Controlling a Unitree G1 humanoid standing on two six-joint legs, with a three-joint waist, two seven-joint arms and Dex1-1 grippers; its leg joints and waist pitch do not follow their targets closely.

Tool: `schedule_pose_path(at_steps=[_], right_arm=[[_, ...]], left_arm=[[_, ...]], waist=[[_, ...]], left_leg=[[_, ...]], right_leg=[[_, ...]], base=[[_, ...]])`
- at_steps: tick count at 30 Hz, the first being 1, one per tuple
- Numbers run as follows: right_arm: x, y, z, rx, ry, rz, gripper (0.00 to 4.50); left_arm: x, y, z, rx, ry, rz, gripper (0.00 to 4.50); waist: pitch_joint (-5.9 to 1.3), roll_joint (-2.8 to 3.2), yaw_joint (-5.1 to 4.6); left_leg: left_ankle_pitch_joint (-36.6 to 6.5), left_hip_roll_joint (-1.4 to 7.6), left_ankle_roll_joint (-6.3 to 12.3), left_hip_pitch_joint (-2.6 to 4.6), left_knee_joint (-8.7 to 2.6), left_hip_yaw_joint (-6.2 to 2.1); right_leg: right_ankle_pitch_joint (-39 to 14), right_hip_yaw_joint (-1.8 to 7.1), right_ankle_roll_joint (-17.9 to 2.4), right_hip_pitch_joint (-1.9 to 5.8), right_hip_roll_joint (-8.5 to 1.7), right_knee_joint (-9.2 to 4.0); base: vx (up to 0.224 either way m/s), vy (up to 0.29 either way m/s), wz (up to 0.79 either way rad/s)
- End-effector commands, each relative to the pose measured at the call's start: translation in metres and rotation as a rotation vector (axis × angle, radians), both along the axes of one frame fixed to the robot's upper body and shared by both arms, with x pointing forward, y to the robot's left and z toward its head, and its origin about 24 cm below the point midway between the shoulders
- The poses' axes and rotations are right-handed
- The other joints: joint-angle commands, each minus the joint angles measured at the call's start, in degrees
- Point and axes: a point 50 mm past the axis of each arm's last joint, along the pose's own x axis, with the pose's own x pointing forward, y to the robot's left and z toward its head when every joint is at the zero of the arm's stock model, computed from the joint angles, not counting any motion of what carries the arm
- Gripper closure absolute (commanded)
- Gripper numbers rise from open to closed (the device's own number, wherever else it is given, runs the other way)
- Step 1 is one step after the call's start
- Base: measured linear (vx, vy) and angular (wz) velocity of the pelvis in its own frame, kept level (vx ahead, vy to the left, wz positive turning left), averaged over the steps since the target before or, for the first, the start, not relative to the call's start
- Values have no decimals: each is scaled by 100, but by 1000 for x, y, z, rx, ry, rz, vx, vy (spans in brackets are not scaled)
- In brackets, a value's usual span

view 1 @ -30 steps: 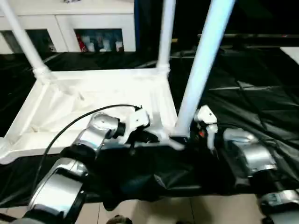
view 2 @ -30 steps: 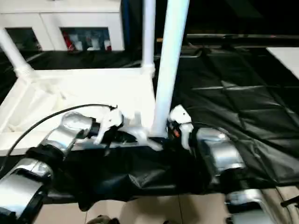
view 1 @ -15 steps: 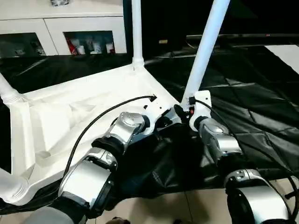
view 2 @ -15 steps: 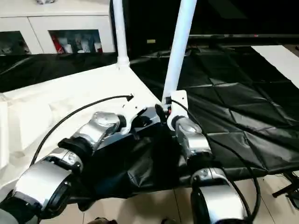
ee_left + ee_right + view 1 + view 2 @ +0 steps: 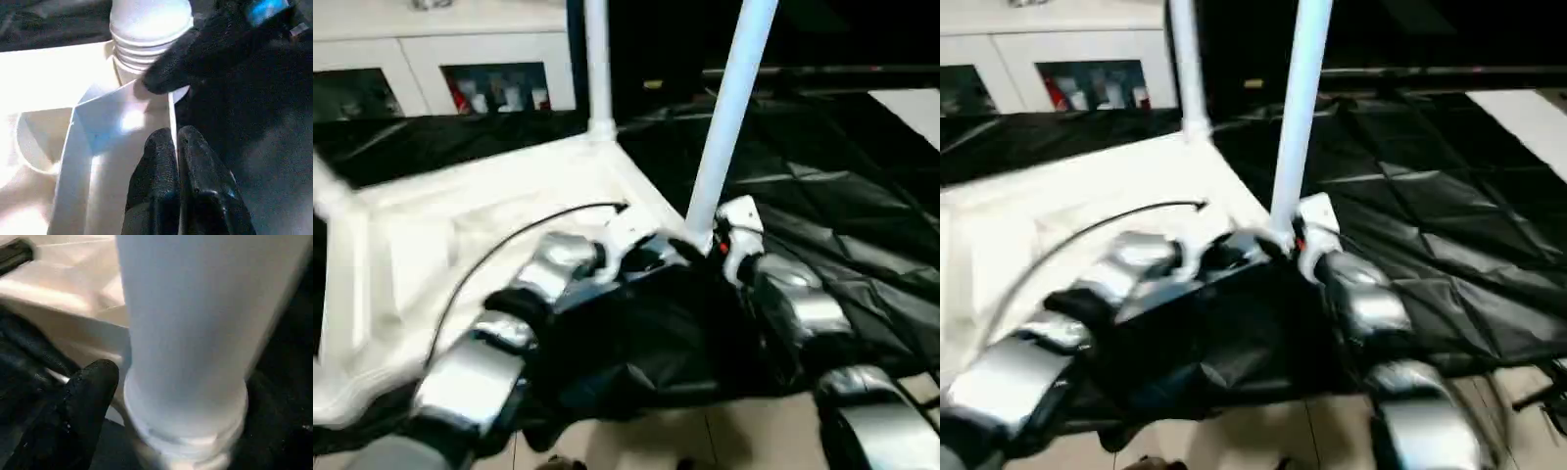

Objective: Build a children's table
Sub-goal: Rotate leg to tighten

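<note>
Mostly blurred. Tabletop (image 5: 460,225) upside down on black cloth (image 5: 842,186), left of centre. Left gripper (image 5: 177,147) pinched on tabletop rim. Right gripper (image 5: 710,243) spread around leg (image 5: 724,117) base, one finger (image 5: 83,406) visible; leg top cut off at 12 o'clock.

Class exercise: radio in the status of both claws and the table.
Left claw shut on tabletop rim. Right claw at near leg, base in corner socket. Nothing in the way.

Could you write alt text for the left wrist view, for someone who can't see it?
The left gripper, its two black fingers shut on the thin rim of the upturned white tabletop. Just beyond, a white leg stands in the corner socket, with another black finger resting at its ribbed base.
</note>
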Motion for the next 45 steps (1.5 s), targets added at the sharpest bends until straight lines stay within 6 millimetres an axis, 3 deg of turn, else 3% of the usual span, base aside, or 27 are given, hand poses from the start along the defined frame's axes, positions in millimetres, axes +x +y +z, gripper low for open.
schedule_pose_path(at_steps=[1,4,7,13,17,23,29,33,37,38,42,45], right_arm=[[-10,-2,5,-26,7,172,60],[-16,-12,9,-56,6,238,60],[-24,-23,14,-74,22,308,60],[-29,-26,15,-66,57,352,60],[-29,-21,16,-49,49,368,60],[-31,-16,13,-30,60,375,130],[-35,-14,8,-2,77,360,167],[-32,-12,1,8,57,242,174],[-19,-9,-9,12,36,4,176],[-12,-7,-12,53,45,-129,176],[1,5,-18,160,94,-377,176],[8,21,-22,143,108,-469,176]], left_arm=[[-12,1,-3,8,24,-163,450],[-15,10,-3,26,46,-212,450],[-19,21,-3,45,66,-253,450],[-20,29,-1,48,80,-272,450],[-22,30,0,46,89,-283,450],[-22,31,1,42,94,-283,450],[-23,32,1,22,96,-266,450],[-18,28,2,-18,76,-196,450],[-5,20,1,-22,29,12,450],[0,15,1,-26,15,89,450],[11,0,1,-29,-17,267,450],[16,-15,4,-56,-21,363,450]], waist=[[-442,-61,95],[-446,-41,153],[-427,-40,181],[-402,-56,168],[-423,-51,171],[-423,-46,175],[-423,-35,172],[-417,-42,153],[-405,-45,53],[-404,-46,22],[-418,-35,-73],[-437,-48,-94]], left_leg=[[-1518,492,381,144,-411,-252],[-1533,508,309,162,-419,-243],[-1715,513,198,171,-442,-254],[-1975,501,37,185,-448,-275],[-1880,510,16,181,-452,-282],[-1799,504,44,174,-444,-274],[-1860,505,4,182,-450,-277],[-1901,494,-40,171,-452,-287],[-2145,466,-192,222,-448,-313],[-2202,464,-216,227,-451,-324],[-2291,439,-258,234,-448,-334],[-2044,424,-156,191,-428,-309]], right_leg=[[-1715,267,-1324,258,-462,-360],[-1627,277,-1405,228,-458,-318],[-1802,283,-1363,227,-456,-336],[-2401,290,-1202,202,-474,-395],[-2245,293,-1219,202,-468,-366],[-2113,291,-1264,206,-469,-353],[-2179,291,-1233,201,-463,-363],[-2301,289,-1196,202,-476,-370],[-2706,285,-1078,145,-478,-437],[-2749,285,-1047,132,-466,-440],[-2620,284,-1059,124,-455,-440],[-2305,302,-1153,149,-467,-417]], base=[[0,0,0],[0,0,0],[0,0,0],[0,0,0],[0,0,0],[0,0,0],[0,0,0],[0,0,0],[0,0,0],[0,0,0],[0,0,0],[0,0,0]])
